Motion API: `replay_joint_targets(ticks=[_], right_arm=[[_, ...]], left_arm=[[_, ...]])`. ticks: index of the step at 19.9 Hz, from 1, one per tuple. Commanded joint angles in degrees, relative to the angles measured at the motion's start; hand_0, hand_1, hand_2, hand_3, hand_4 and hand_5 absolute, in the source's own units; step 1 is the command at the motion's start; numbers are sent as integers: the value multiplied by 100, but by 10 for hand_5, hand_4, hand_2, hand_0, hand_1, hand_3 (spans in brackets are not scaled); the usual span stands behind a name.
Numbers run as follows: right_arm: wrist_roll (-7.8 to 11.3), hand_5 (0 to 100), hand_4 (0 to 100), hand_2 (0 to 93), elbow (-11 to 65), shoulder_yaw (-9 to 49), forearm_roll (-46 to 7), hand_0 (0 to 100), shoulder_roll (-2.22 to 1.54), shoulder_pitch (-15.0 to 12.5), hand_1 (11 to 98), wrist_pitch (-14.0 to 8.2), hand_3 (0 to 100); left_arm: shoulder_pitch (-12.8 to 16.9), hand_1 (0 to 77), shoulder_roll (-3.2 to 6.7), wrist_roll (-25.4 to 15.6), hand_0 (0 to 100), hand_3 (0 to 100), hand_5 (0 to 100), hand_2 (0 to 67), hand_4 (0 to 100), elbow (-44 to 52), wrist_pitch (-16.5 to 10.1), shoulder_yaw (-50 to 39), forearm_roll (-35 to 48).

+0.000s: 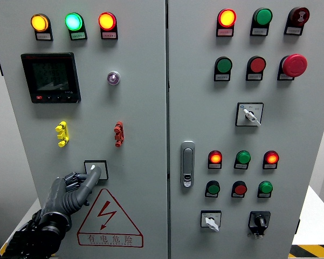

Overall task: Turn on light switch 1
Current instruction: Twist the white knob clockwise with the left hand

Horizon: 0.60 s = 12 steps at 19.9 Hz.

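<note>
My left hand (70, 191) comes up from the lower left corner with its thumb and fingers closed together; it has hold of a switch knob. Its grip is on the white knob of the light switch (96, 169), a small square-plated selector low on the left cabinet door (140, 108), and covers part of its plate. Just below the switch sits the red warning triangle (109, 213) with a lightning bolt and a strip of red characters beneath (I can't make the print out clearly).

Above the switch a yellow handle (62, 134) and a red handle (118, 134) are mounted side by side, well apart. Higher up are the black meter display (50, 77) and a small clear-domed lamp (114, 77), and along the top a lit amber, green and orange lamp row (74, 22).

Across the seam, the right cabinet door (307, 129) carries a silver latch handle (187, 163) near its left edge, rows of red and green buttons, a red mushroom stop button (295, 65) and three rotary selectors.
</note>
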Motion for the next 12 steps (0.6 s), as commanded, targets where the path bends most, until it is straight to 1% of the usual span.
replay_joint_targets(ticks=[1,6,12], right_arm=[[0,106,193,0,3,8,0,0,0,0,197,0,196],[0,106,193,0,-5,-1,0,0,0,0,196,0,196],[0,106,193,0,-5,-1,0,0,0,0,196,0,196]], left_arm=[[4,564,0,0,403,880,773,598,1000,0,-9,0,-2],[-31,566,0,0,436,880,772,600,1000,0,-9,0,-2],[-31,545,-9,0,537,879,772,601,1000,0,0,0,-2]])
